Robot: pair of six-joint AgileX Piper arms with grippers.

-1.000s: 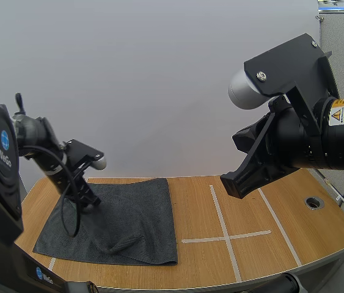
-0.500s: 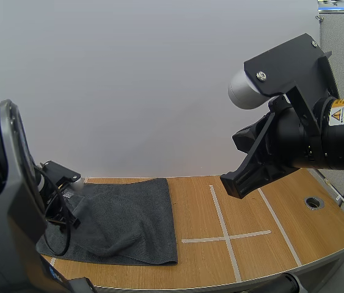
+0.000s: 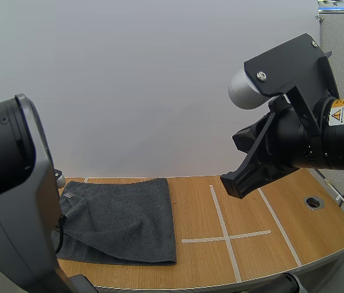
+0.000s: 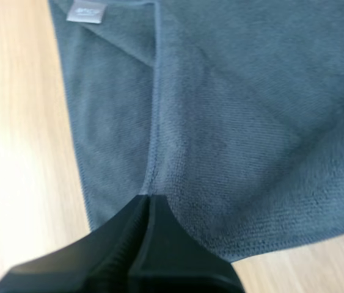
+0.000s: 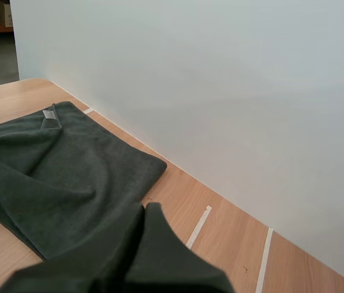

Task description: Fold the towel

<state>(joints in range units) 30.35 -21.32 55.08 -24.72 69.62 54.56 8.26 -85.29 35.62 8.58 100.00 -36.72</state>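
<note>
A dark grey towel (image 3: 129, 217) lies on the left half of the wooden table, with a soft fold across its front part. Its left edge is turned over, so a small grey label (image 3: 69, 195) faces up. In the left wrist view my left gripper (image 4: 147, 200) is shut, its tips pinching the towel (image 4: 251, 122) on the hem that runs up to the label (image 4: 86, 11). My right arm (image 3: 294, 140) hangs high over the table's right side. My right gripper (image 5: 145, 210) is shut on nothing, well above the towel (image 5: 62, 171).
White tape lines (image 3: 225, 237) form a cross on the bare wood right of the towel. A round hole (image 3: 313, 201) sits near the table's right edge. A white wall stands along the far edge. My left arm's body (image 3: 13, 195) looms at the near left.
My left arm has swung back and left towards the camera, dragging the towel's left part with it. The bump near the towel's front edge has flattened. The right arm has not moved.
</note>
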